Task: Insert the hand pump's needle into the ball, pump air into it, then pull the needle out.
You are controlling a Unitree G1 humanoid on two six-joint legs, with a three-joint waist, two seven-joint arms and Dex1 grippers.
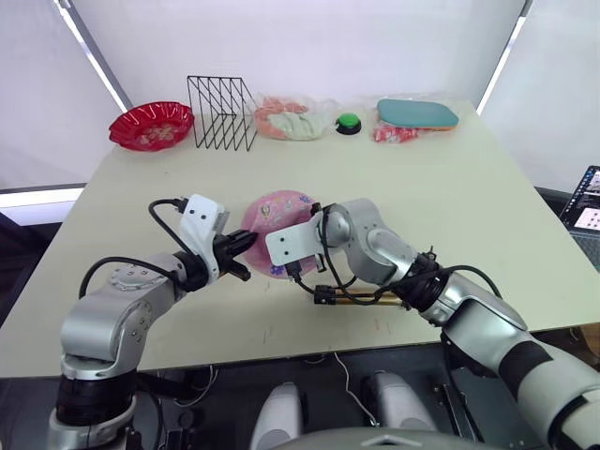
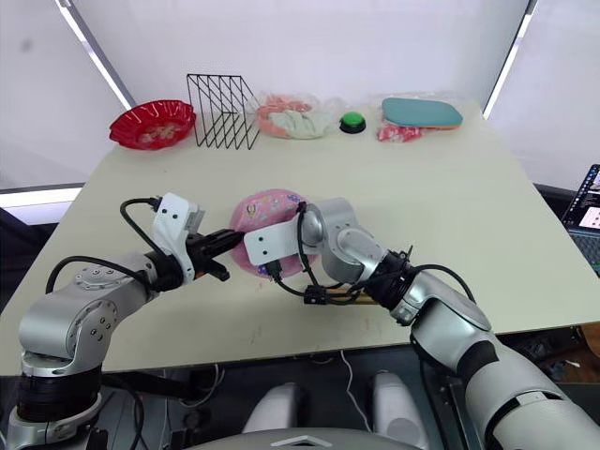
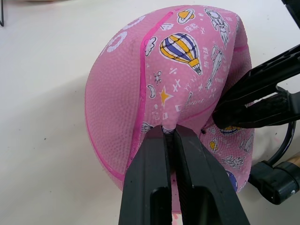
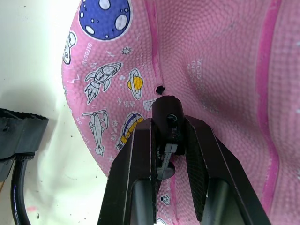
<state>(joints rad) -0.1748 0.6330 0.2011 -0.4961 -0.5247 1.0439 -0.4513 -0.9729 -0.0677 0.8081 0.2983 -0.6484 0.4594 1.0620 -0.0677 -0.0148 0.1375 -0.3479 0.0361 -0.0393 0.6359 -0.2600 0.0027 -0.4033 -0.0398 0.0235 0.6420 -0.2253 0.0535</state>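
ball [image 3: 136, 93]: pink, pebbly, fills the middle of the frame. Saggy and dented, with a crease running in from the right. Prints all over: hot-air balloon near the top, stars, planets, an astronaut.
seams: darker pink lines, one curving down the ball from top center.
left gripper [image 3: 169, 136]: two black fingers coming up from bottom center, basically pressed together, pinching a fold of the ball's skin.
right gripper [image 3: 225, 117]: black fingers poking in from the right edge, tips against the ball at the dent.
hose end [image 3: 276, 180]: chunky black fitting, lower right, just beside the ball.
table [image 3: 42, 140]: plain off-white.
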